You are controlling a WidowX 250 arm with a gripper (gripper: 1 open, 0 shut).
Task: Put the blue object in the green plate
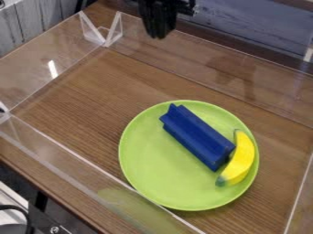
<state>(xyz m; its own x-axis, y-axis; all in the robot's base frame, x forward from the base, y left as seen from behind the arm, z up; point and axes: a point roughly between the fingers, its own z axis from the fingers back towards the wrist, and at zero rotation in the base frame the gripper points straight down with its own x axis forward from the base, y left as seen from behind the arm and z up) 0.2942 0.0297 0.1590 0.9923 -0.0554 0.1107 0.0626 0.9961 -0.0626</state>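
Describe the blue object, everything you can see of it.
The blue object is a long, dark-blue rectangular block with a stepped, ridged top; it looks like plastic. It lies flat and diagonal on the green plate, running from upper left to lower right. Its lower-right end meets the yellow banana-shaped toy. Nothing grips it.

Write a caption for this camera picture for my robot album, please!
Blue block and yellow banana toy rest on the green plate; shut pincer hangs above.

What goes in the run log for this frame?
blue object: lying in green plate, beside yellow banana toy | gripper: shut, empty, raised at back
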